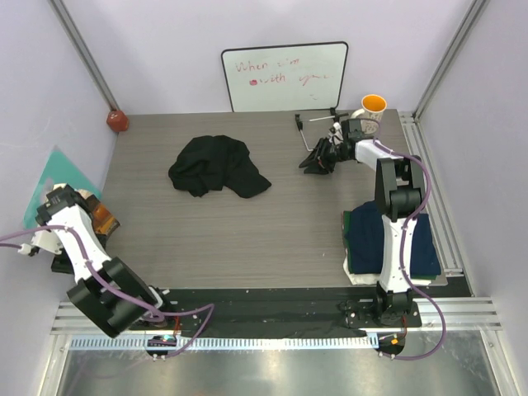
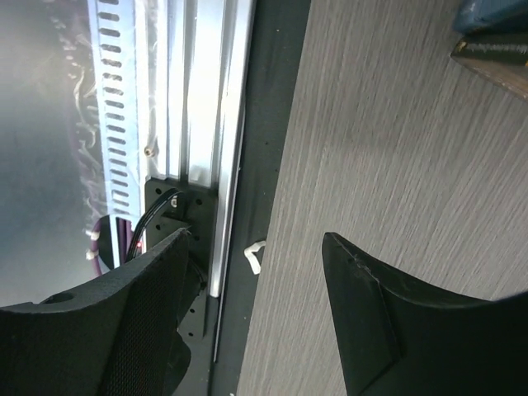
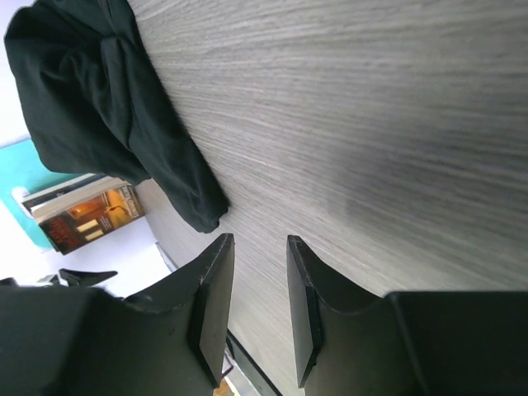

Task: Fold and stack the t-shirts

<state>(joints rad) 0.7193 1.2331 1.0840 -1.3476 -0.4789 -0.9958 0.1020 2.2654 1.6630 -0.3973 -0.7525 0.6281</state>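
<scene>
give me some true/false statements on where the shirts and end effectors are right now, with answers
1. The black t-shirt lies crumpled on the table. True.
2. The right end effector grips the black t-shirt. False: it is open, clear of the shirt, and holds nothing.
3. The left end effector holds a book. False: it is open and empty.
4. A folded navy t-shirt sits at the near right of the table. True.

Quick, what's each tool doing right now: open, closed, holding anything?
Left tool: open wide, holding nothing.
Right tool: open with a narrower gap, holding nothing.
</scene>
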